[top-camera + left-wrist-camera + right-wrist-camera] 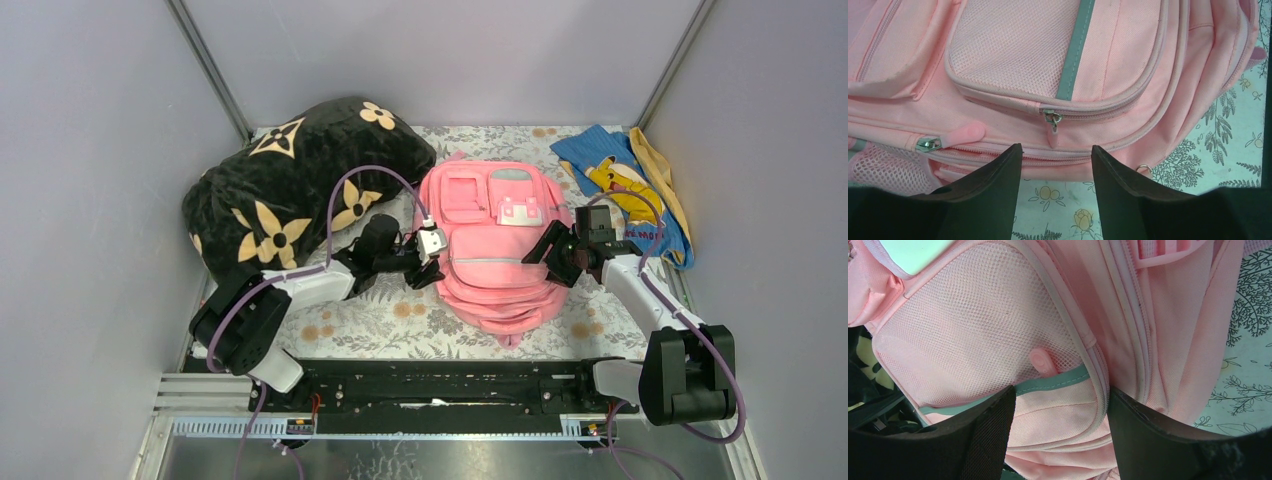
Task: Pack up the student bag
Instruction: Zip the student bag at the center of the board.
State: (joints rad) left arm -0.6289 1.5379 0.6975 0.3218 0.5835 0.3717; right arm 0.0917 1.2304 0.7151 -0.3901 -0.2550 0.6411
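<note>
Softly rumpled, the pink student bag [497,268] is fabric and mesh.

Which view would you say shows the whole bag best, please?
The top view: the bag lies there with most of its outline visible. The left wrist view shows only a grey-striped pocket and zip pulls close up; the right wrist view, only a mesh pocket and seams.
</note>
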